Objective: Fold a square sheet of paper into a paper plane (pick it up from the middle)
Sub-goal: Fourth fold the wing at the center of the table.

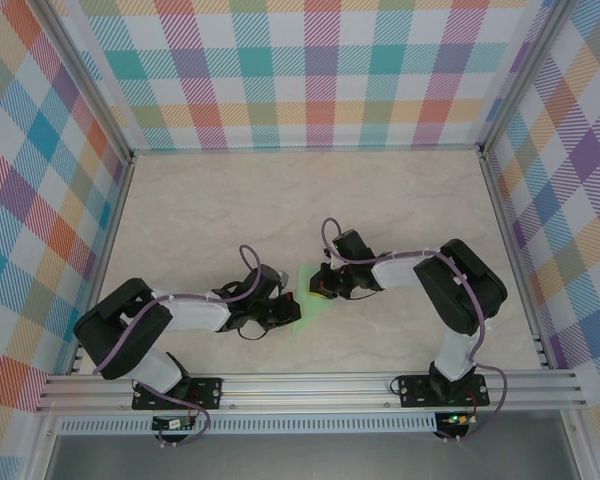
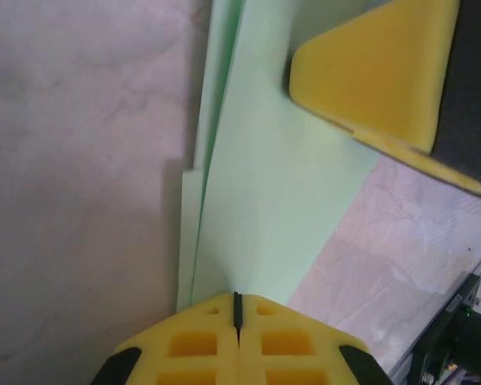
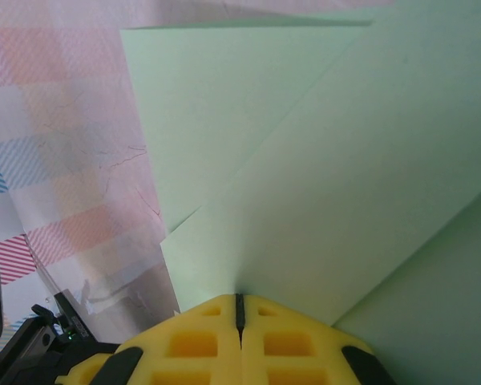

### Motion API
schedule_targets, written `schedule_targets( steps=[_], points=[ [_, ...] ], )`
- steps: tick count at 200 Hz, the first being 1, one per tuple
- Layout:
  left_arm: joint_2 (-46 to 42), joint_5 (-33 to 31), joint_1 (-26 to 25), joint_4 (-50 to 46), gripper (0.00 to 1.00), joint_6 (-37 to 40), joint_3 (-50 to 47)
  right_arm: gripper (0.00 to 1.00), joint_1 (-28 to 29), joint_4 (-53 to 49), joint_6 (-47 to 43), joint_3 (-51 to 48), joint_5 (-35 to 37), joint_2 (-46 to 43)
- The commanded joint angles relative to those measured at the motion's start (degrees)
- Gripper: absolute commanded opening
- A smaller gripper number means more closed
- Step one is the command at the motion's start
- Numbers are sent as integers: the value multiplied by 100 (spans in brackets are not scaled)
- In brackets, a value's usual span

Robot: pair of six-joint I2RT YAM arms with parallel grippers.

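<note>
We are looking at a pale marbled tabletop (image 1: 280, 200) enclosed by plaid walls (image 1: 320, 70). The left arm (image 1: 180, 315) and the right arm (image 1: 430, 275) are reaching toward each other over the near middle of the tabletop. The pale green paper (image 1: 312, 312) is sitting between them, partly folded, with layered edges and diagonal creases showing in both wrist views. We are unable to tell whether it is touching the tabletop. The left tool (image 2: 237, 309) is pressing on one end of the paper, fingers pressed together. The right tool (image 3: 239, 309) is pressing on the paper likewise. In the left wrist view, one yellow finger (image 2: 369, 72) of the right tool is showing over the paper's far end.
</note>
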Motion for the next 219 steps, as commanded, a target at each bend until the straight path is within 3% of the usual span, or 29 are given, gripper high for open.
schedule_targets(
  steps=[1, 21, 81, 144, 183, 219],
  points=[
    [-485, 167, -64, -861, 0, 39, 249, 5, 12, -435, -133, -206, 524, 139],
    [-691, -57, -22, -1138, 0, -197, 611, 5, 7, -463, -125, -203, 540, 130],
    [-131, -237, -4, 295, 0, -1219, 561, 5, 7, -414, -11, -238, 552, 141],
    [303, -519, -45, 520, 0, -1378, 444, 5, 7, -395, 15, -259, 532, 139],
    [663, -367, -61, 997, 0, -1477, 430, 5, 7, -383, 38, -265, 549, 157],
    [964, -405, -125, 569, 0, -1438, 647, 5, 8, -413, 34, -249, 559, 201]
  ],
)
